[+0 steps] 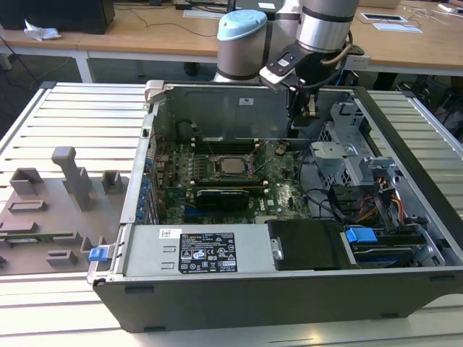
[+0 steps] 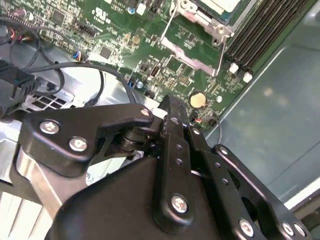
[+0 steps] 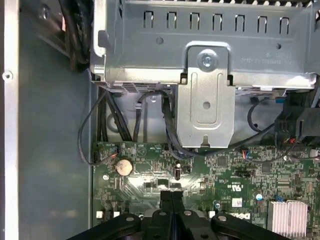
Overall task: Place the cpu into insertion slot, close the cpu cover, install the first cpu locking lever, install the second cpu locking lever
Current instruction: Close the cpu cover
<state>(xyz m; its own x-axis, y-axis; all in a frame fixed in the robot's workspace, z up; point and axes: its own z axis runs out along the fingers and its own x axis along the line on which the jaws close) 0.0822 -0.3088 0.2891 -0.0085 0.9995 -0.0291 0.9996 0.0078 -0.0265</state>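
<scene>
The cpu (image 1: 233, 165), a small silver-grey square, lies in the insertion slot (image 1: 219, 174) in the middle of the green motherboard inside the open case. In the second wrist view the cpu (image 2: 222, 4) sits within a silvery frame (image 2: 200, 17), and thin wire levers (image 2: 168, 24) run beside it. I cannot tell the cpu cover from the slot's rim. My gripper (image 1: 309, 114) hangs above the board towards the exterior view's right of the slot, close to the drive cage. Its black fingers (image 3: 167, 196) are pressed together with nothing between them, and the gripper (image 2: 172, 106) hovers over a coin battery (image 2: 198, 100).
A metal drive cage (image 1: 340, 155) with a bracket (image 3: 205, 90) stands close by the gripper. Black cables (image 3: 100, 125) hang beside it. A black graphics card (image 1: 221, 196) and the power supply (image 1: 195, 249) lie nearer the case front. Grey fixtures (image 1: 72, 177) stand outside the case.
</scene>
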